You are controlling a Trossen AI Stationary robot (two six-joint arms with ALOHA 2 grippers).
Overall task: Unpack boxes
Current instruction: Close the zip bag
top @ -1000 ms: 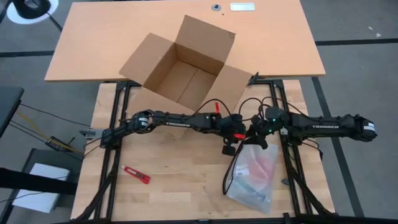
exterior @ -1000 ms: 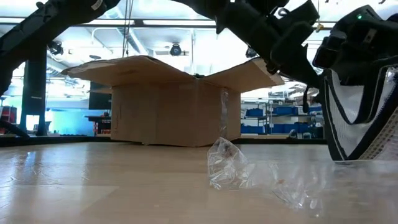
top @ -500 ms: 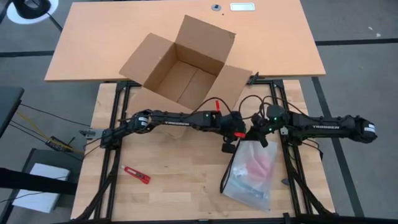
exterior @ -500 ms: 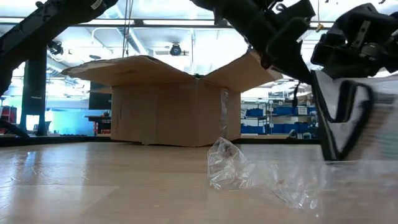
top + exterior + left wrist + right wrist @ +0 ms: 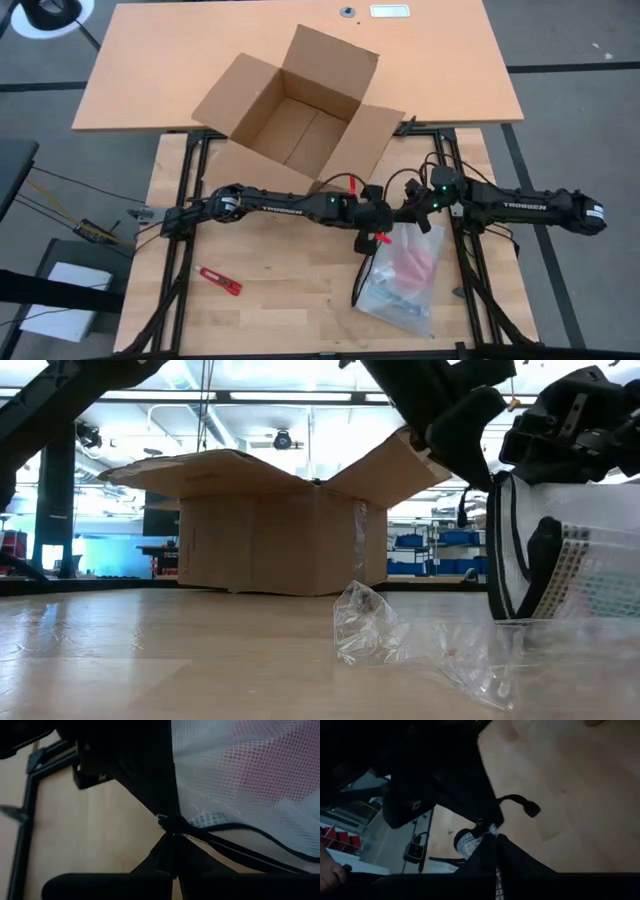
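Observation:
The open brown box (image 5: 296,112) stands on its bottom at the far side, its flaps spread, with nothing showing inside. A white mesh pouch (image 5: 408,272) with black edging holds pink and red items. It hangs between my two grippers at the table's right, near a crumpled clear plastic bag (image 5: 372,626). My left gripper (image 5: 372,226) is shut on the pouch's black edge. My right gripper (image 5: 409,211) is shut on the same top end, close beside it. My left gripper pinches the pouch's black edging (image 5: 169,826) between its two fingers, at the pouch's top corner, slanting down from the table's left. The mesh (image 5: 240,775) spreads away beyond the fingers. My right gripper pinches the pouch's top edge (image 5: 489,831) between its shut fingers, coming in from the table's right, nearly level. The pouch hangs below both grippers, its lower end (image 5: 560,618) down at the tabletop.
A red box cutter (image 5: 218,282) lies on the wooden table toward the near left. The box's near right flap (image 5: 366,140) tilts out toward the grippers. The orange desk (image 5: 150,70) lies beyond the box. Black frame rails (image 5: 470,270) run along the table's sides.
My right gripper has shut on the pouch's top edge. My left gripper, still shut, has shifted a little toward the near edge and tipped further down. The pouch has swung round with it and now shows more of its broad face in the low view.

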